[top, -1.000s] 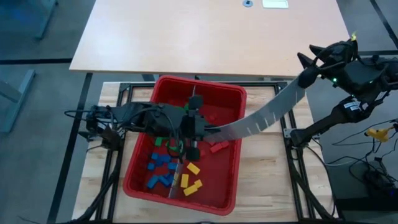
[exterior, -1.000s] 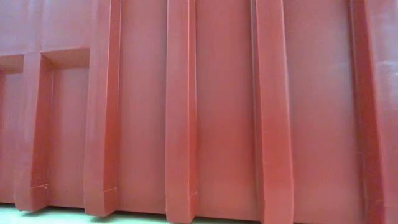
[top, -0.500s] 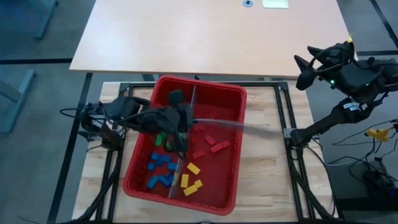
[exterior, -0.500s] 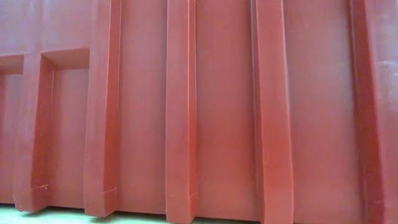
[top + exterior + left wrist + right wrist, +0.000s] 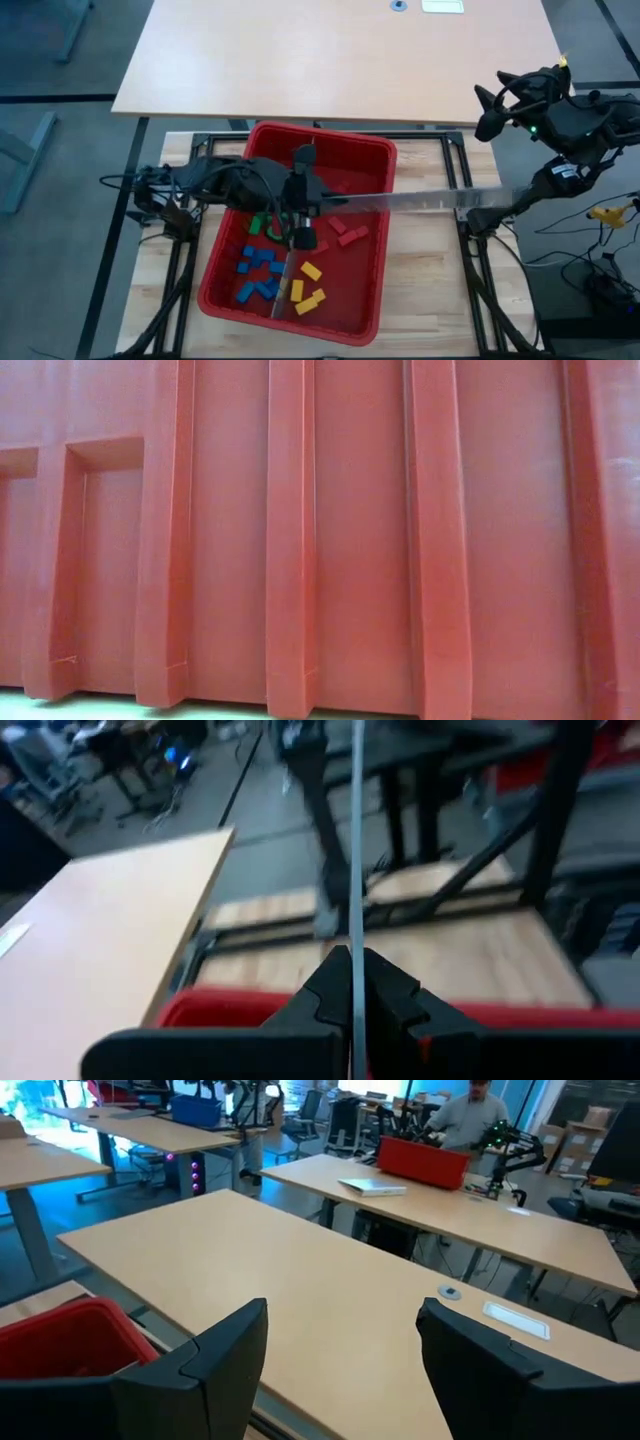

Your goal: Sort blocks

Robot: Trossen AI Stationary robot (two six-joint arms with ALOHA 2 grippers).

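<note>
Overhead, the left hand (image 5: pixel 303 190) hangs over the middle of the red bin (image 5: pixel 375 150), clamped on one end of a flat grey panel (image 5: pixel 430 201) whose long axis runs out across the bin's right wall toward the table's right edge. The blocks lie directly beneath and toward the near edge: about six blue (image 5: pixel 258 272) in the near-left compartment, some four yellow (image 5: pixel 307 288) near-right, roughly four red (image 5: pixel 343 231) right of the hand, and two or three green (image 5: pixel 257 225) partly hidden under the arm. A second grey panel (image 5: pixel 289 265) stands as a divider between blue and yellow. The right hand (image 5: pixel 497 100) waits beyond the table's far-right corner, so the left is nearer.

The low view shows only the bin's ribbed red wall.

Through the left wrist, the fingers (image 5: pixel 322 992) pinch the panel edge-on.

The right wrist shows its fingers (image 5: pixel 230 1350) spread apart, holding nothing.
</note>
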